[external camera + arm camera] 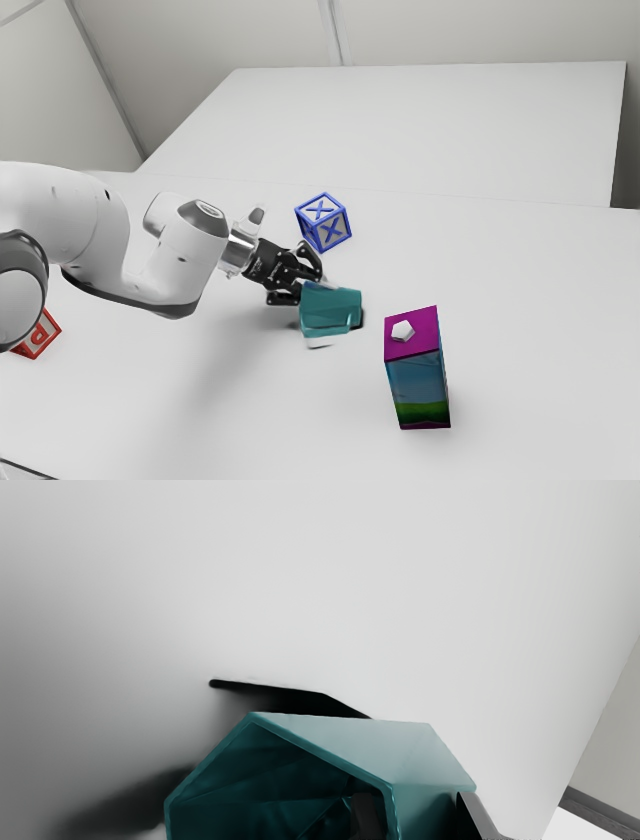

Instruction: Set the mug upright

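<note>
1. I have my gripper (312, 284) low over the white table (540, 275), with the arm (170, 255) coming from the exterior view's left, and it is at the teal mug (332, 312).
2. The mug is not upright; it is tipped over, and in the wrist view its open mouth is turned toward my gripper, so I can look inside it.
3. My gripper is open: its two fingers stand apart, with one wall of the mug between them. One finger (365, 815) reaches inside the mouth, and the other finger (480, 820) is at the outer side of the same wall. I do not see a squeeze from both sides.
4. A dark shadow (300, 700) is on the table just beside the mug. I cannot tell for sure if all of the mug's lower side is touching the table.
5. In the exterior view, a blue-edged cube (323, 222) with X marks is near the mug, on the farther side of it.
6. A tall box (424, 375) with a magenta top and a white pentagon mark stands upright toward the exterior view's right, apart from the mug.
7. A red-edged cube (40, 336) is near the exterior view's left edge, partly hidden by the arm.
</note>
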Controlling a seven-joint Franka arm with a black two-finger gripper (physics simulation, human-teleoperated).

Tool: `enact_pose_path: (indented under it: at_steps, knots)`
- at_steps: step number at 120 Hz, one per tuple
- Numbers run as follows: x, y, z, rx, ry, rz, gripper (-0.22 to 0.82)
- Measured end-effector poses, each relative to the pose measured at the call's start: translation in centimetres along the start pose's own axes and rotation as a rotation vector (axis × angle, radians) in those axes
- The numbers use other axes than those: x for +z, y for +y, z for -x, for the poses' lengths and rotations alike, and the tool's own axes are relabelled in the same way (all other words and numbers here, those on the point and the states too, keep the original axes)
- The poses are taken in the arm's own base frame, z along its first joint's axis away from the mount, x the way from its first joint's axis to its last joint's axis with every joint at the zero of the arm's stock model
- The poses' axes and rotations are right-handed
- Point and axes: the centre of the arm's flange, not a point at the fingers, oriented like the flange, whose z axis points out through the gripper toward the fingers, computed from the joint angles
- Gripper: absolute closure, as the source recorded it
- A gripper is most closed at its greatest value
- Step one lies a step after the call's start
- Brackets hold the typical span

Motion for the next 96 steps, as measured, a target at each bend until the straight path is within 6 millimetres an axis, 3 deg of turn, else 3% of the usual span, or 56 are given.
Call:
enact_pose_path:
  at_steps: [19,33,58,96]
  knots:
    - [-0.2,1.0,0.5,0.027,0.000,0.007,0.68]
    - [-1.3,2.0,0.8,0.052,0.010,0.027,0.75]
    - [-3.5,3.5,1.3,0.125,0.020,0.013,0.76]
    - [-7.2,4.4,0.4,0.390,0.065,-0.280,0.76]
